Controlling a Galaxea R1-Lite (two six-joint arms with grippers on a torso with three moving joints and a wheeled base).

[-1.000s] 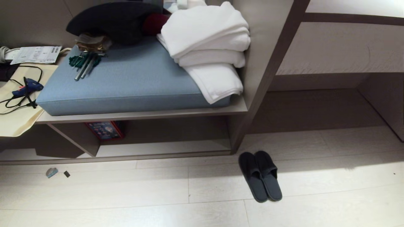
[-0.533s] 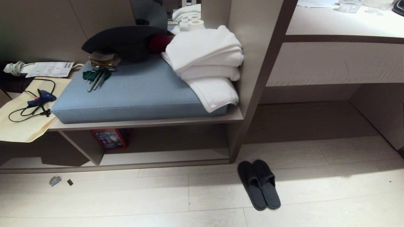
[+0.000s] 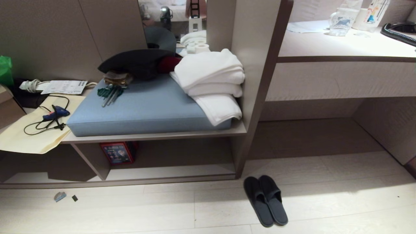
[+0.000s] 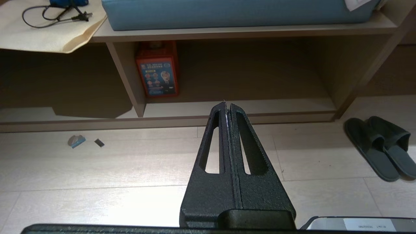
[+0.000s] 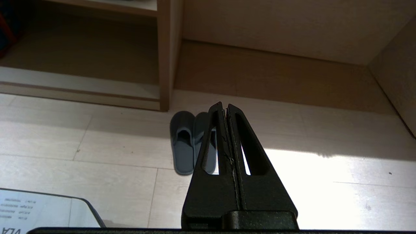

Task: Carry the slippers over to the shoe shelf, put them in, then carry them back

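The slippers (image 3: 266, 200), a dark grey pair, lie side by side on the pale floor just right of the shoe shelf's end panel. The shoe shelf (image 3: 169, 170) is the low open cubby under the cushioned bench, with a pale bottom board and a divider. Neither arm shows in the head view. In the left wrist view my left gripper (image 4: 227, 104) is shut and empty above the floor, facing the shoe shelf (image 4: 240, 107), with the slippers (image 4: 380, 146) off to one side. My right gripper (image 5: 225, 105) is also shut and empty, partly covering one of the slippers (image 5: 183, 143).
A red box (image 3: 117, 152) stands inside the cubby by the divider. On the bench lie a blue cushion (image 3: 143, 110), folded white towels (image 3: 211, 78) and a dark bundle (image 3: 136, 63). A desk counter (image 3: 341, 48) is at the right. Small scraps (image 3: 60, 196) lie on the floor.
The whole head picture has slid downward, bringing the desk counter and more of the back wall into view. The slippers keep their place on the floor.
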